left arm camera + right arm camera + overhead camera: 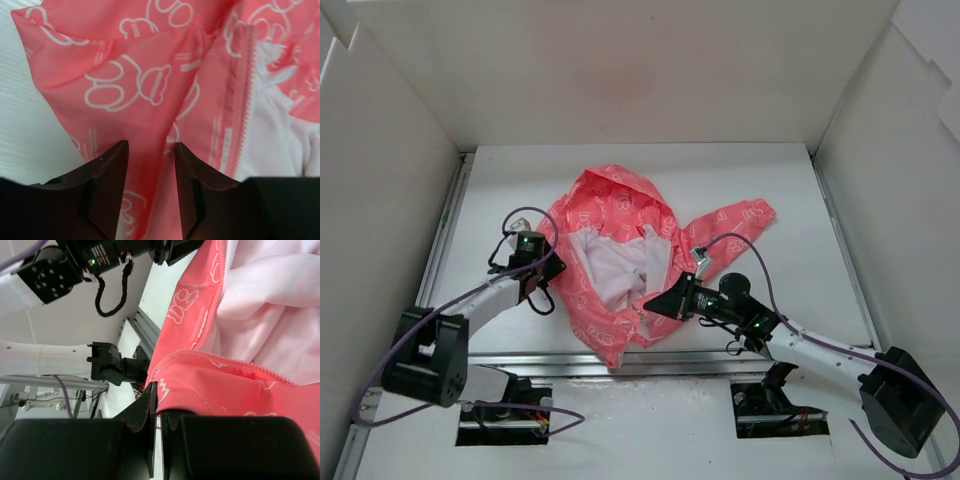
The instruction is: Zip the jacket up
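The coral-pink jacket (610,262) with white motifs lies crumpled mid-table, open, its white lining (615,265) showing. My left gripper (542,287) is at the jacket's left panel. In the left wrist view its fingers (150,145) stand apart over the pink fabric (150,75), with a raised fold between them and the zipper teeth (245,100) to the right. My right gripper (655,303) is at the lower front hem. In the right wrist view it (159,402) is shut on the jacket's edge (225,390) beside the zipper teeth (220,357).
White walls (390,170) enclose the table on the left, back and right. A metal rail (720,362) runs along the near edge and another (448,230) along the left side. The left arm's wrist (90,260) shows in the right wrist view.
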Available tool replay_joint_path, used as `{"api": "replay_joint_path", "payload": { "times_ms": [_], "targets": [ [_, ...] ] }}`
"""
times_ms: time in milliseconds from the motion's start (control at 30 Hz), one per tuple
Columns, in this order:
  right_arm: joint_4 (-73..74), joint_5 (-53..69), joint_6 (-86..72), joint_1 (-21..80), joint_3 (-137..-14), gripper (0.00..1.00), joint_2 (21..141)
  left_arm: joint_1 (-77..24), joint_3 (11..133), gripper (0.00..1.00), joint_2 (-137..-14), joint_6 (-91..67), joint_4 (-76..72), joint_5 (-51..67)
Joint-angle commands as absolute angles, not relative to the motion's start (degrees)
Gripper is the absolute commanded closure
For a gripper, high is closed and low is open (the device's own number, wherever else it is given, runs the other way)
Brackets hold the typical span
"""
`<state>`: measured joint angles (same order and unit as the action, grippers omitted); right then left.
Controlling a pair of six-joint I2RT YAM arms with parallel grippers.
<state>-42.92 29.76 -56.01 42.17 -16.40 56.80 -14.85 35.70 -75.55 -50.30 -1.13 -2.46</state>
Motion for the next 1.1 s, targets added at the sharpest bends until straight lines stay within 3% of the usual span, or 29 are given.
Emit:
{"api": "replay_joint_path", "payload": {
  "times_ms": [0, 133, 333, 500, 600, 633, 700, 800, 833, 933, 1000, 1067],
  "targets": [
    [-51.84, 27.33, -54.58, 42.89, -16.26, 1.00, 58.88, -12.32, 42.79, 0.61, -80.93, -48.61, -4.30, -3.43],
    [-55.80, 27.07, -55.19, 42.71, -16.26, 1.00, 62.13, -12.21, 48.32, 0.65, -91.81, -46.67, -8.87, 3.86],
    [-63.62, 22.16, -53.88, 42.63, -18.45, 1.00, 71.43, -16.60, 66.06, 0.70, -107.10, -47.29, -11.68, 5.27],
    [-71.97, 17.68, -53.52, 41.40, -24.34, 1.00, 81.37, -18.54, 94.97, 0.72, -117.41, -44.65, -3.71, 6.15],
    [-76.46, 15.83, -55.89, 40.69, -25.66, 1.00, 86.39, -18.54, 102.30, 0.62, -115.60, -42.28, 0.69, 6.42],
    [-76.90, 15.39, -56.86, 40.52, -25.84, 1.00, 87.79, -18.54, 101.09, 0.50, -113.14, -41.84, 1.66, 5.63],
    [-77.69, 15.03, -57.65, 40.52, -25.67, 1.00, 88.33, -18.54, 90.31, 0.41, -102.55, -41.83, -2.00, 4.66],
    [-77.17, 14.59, -58.09, 40.43, -24.26, 1.00, 88.24, -22.05, 69.14, 0.41, -86.57, -44.63, -8.07, 1.25],
    [-77.25, 14.68, -58.10, 40.43, -23.74, 1.00, 87.89, -23.28, 58.29, 0.48, -82.83, -46.13, -11.04, 0.53],
    [-75.77, 13.72, -58.27, 40.78, -21.36, 1.00, 86.76, -29.78, 42.08, 0.59, -69.11, -52.54, -12.22, -3.16],
    [-75.59, 12.84, -58.27, 41.39, -19.61, 1.00, 86.31, -34.95, 36.67, 0.69, -63.40, -55.79, -11.26, -4.30],
    [-75.67, 12.39, -58.27, 41.57, -18.38, 1.00, 86.13, -38.57, 31.13, 0.70, -56.71, -62.47, -8.53, -5.01]
  ]
}}
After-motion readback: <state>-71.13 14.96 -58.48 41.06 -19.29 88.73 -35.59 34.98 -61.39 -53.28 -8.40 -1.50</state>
